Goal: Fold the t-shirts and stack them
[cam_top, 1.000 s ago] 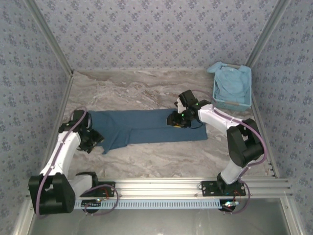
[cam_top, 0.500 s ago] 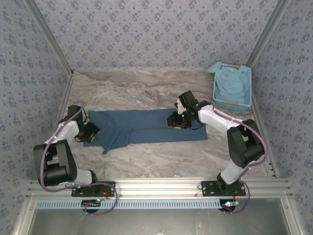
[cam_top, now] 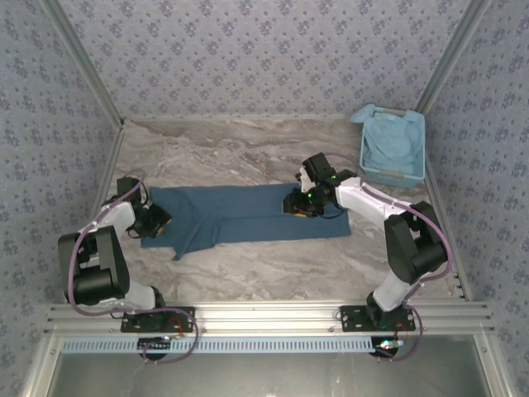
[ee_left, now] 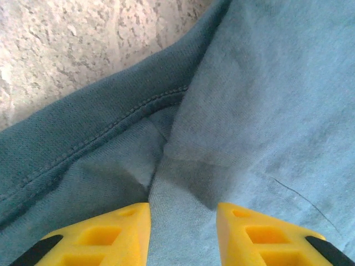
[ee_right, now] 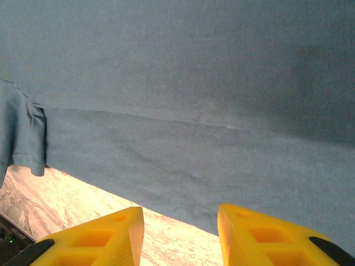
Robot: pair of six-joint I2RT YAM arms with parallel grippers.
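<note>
The dark teal-blue t-shirt lies spread flat across the middle of the table. My left gripper is down on its left end. In the left wrist view the gripper is open, its yellow fingertips pressed onto the cloth with a raised ridge of fabric between them, beside a stitched hem. My right gripper hovers just above the shirt's right part. It is open, and the shirt's edge and bare table show between its fingers. A paler sky-blue t-shirt lies in the basket.
The pale-blue plastic basket stands at the back right, close to the right wall. Marbled table stretches behind the shirt and in front of it. Patterned walls close in on the left, the back and the right.
My left arm has swung back along the left wall and set its gripper on the shirt's left end, with the jaws narrowing. The right arm and the shirt have not moved.
</note>
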